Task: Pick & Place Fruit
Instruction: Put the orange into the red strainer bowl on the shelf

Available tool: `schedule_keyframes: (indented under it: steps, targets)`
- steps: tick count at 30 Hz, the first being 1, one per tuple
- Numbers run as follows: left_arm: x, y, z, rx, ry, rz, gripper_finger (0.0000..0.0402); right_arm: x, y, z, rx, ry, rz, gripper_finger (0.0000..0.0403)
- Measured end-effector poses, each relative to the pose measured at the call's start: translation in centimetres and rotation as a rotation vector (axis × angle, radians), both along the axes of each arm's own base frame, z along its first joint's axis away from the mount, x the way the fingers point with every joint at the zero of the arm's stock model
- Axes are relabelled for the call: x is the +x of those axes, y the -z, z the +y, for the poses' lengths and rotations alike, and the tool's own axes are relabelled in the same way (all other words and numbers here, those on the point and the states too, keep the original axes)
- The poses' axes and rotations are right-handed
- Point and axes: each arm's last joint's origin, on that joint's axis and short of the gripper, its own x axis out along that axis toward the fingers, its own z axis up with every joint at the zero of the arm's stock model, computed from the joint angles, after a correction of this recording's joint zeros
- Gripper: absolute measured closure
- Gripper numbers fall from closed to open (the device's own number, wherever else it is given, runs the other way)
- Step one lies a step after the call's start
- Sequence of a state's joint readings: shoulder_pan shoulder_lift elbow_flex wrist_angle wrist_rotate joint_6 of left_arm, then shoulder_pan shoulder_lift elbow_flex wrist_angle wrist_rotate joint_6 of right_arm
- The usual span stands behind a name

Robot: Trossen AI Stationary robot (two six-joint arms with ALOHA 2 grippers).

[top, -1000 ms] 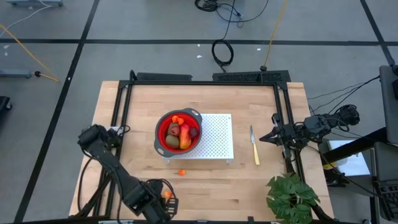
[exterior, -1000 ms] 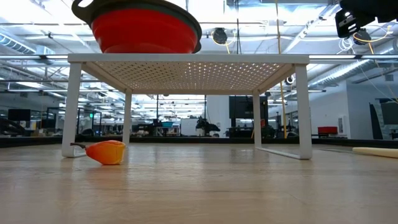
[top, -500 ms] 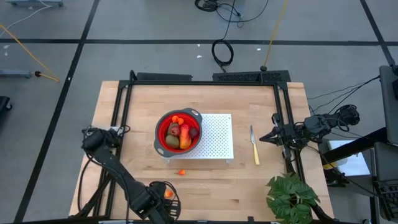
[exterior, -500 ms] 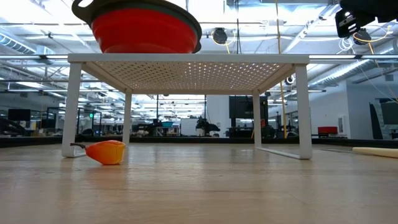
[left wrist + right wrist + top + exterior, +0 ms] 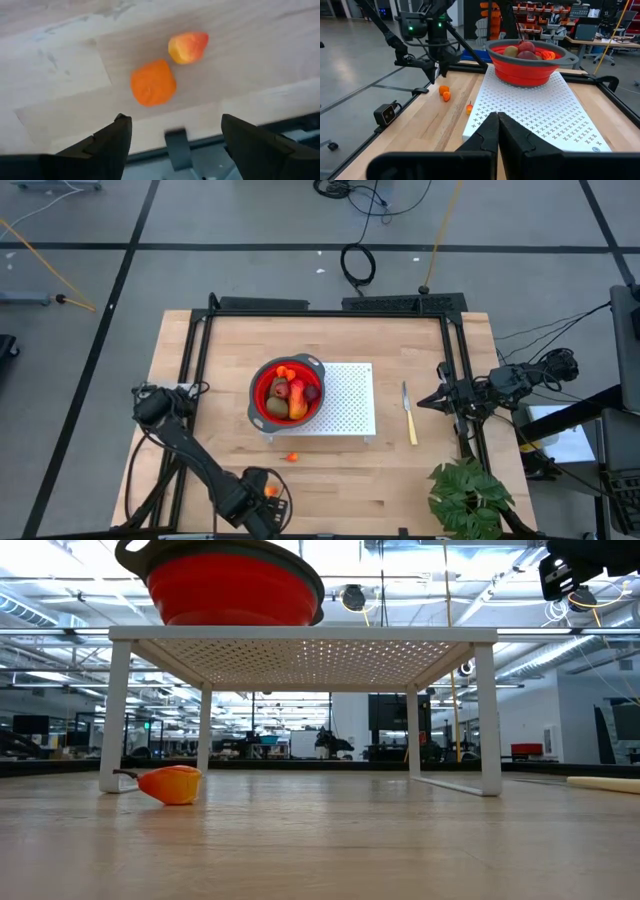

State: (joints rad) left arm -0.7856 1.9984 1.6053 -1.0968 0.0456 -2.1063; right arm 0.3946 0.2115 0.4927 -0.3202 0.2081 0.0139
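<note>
A red bowl [image 5: 258, 396] stands on a white perforated rack [image 5: 350, 400] and holds a red-orange-yellow oblong fruit [image 5: 298, 402], olive-brown ovals [image 5: 279, 388], a dark red ball [image 5: 311, 392] and orange bits. Two small fruit pieces lie on the table by its near edge: an orange one [image 5: 153, 89] and a yellow-red one [image 5: 188, 47]. My left gripper [image 5: 175, 137] hovers open over them [image 5: 262, 500], touching nothing. Another orange bit [image 5: 291, 457] lies in front of the rack, and it also shows in the low view [image 5: 172, 784]. My right gripper [image 5: 498, 131] is shut and empty at the table's right [image 5: 425, 400].
A yellow-handled knife [image 5: 408, 415] lies right of the rack. A green leafy plant [image 5: 468, 498] stands at the near right corner. A black frame [image 5: 200, 360] runs along the table's sides. The two pieces lie close to the table's near edge [image 5: 260, 95].
My left gripper has moved down, closer to the two small pieces at the near edge. The fruit has not moved.
</note>
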Motion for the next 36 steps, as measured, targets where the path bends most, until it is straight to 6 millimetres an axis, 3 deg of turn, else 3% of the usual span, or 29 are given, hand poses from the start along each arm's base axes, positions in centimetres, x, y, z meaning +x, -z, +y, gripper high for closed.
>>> schedule_keyframes:
  steps: [11, 23, 36]
  targets:
    - [-0.8, 2.8, 0.8, 0.022, 0.104, 0.039, 0.0132, 0.0, 0.0, 0.0, -0.003, 0.0, -0.001, 0.0403]
    - [-1.4, 5.9, 1.6, -0.011, 0.109, 0.065, 0.0141, 0.0, 0.0, 0.0, -0.003, 0.0, -0.001, 0.0403]
    - [-0.6, 6.4, 2.3, -0.047, 0.157, 0.029, 0.022, 0.0, 0.0, 0.0, -0.003, 0.0, -0.001, 0.0403]
